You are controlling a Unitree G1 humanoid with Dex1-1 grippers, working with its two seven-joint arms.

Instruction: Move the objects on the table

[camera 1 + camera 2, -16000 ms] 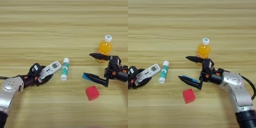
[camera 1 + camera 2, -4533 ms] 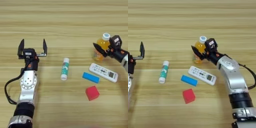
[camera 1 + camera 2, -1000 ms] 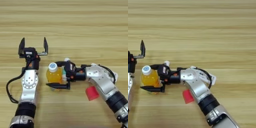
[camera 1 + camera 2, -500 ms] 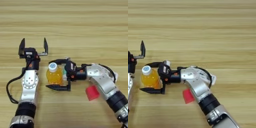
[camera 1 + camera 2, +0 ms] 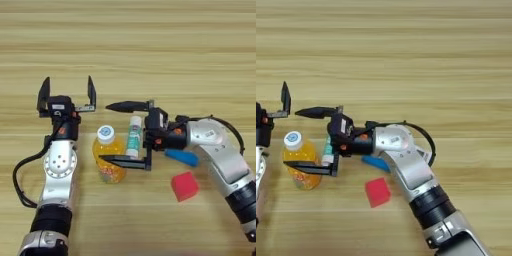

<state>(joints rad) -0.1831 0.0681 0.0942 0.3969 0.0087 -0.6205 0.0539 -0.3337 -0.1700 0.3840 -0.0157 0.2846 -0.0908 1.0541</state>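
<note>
Left eye view: a single red cube is seen nearest the camera on the wooden table, below and to the right of the right gripper and well clear of its fingers. One flat blue block is shown just beyond the cube, beside the gripper's wrist and partly hidden under the right arm, its long axis slanting down toward the right.

The right gripper is pictured spread wide, its two black fingers reaching toward the left with nothing clamped between them. One orange juice bottle is seen upright at the tip of the lower finger, white cap on top; that finger lies across the front of the bottle's body, and contact cannot be judged. A single white-and-green glue stick is found lying flat between the two fingers, just right of the bottle, its long axis running almost straight away from the camera. A sliver of white behind the right forearm in the right eye view cannot be identified.

Farther back on the left, the left gripper is held with its fingers parted and pointing away from the camera, empty, beyond the bottle and apart from it.
</note>
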